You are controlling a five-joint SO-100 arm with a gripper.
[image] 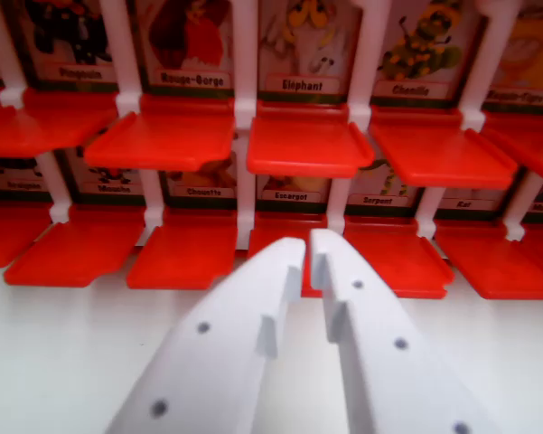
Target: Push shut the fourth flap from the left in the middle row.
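The flap [309, 143] under the card labelled "Eléphant" [303, 84] is lying open and flat in the upper centre of the frame, red like its neighbours; whether it is the fourth from the left cannot be told from this crop. Another row of open red flaps [182, 253] is sitting below it, with cards reading "Escargot" [291, 194] and "Chouette" [204, 192] behind. The white fingers [307, 249] are pointing up from the bottom centre, nearly closed with only a thin gap between the tips, gripping nothing. The white counter [54, 362] is filling the lower left.
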